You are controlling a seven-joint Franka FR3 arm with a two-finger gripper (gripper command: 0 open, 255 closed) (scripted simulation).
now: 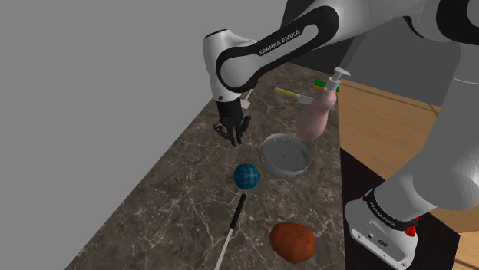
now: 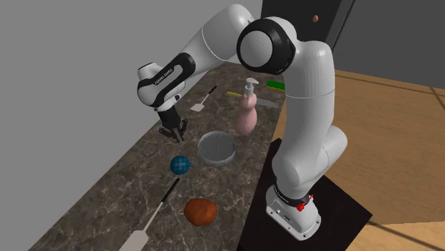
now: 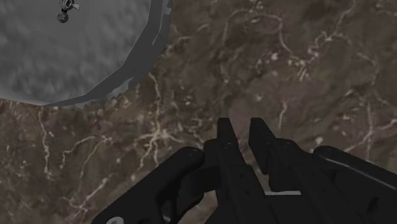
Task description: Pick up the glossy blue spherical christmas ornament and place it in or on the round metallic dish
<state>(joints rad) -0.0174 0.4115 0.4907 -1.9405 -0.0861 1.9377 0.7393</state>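
Dark marbled tabletop is bordered by a grey wall. The blue ornament is set on it, just beside the round grey dish. The fingers are held narrowly apart, empty, above bare tabletop near the dish.

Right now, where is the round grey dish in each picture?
Shoulder view: dish right of the pincer, just below the pink bottle.
Second exterior view: dish right of the pincer.
Wrist view: dish ahead of the pincer, off to one side.
Shared landmark: the pincer.
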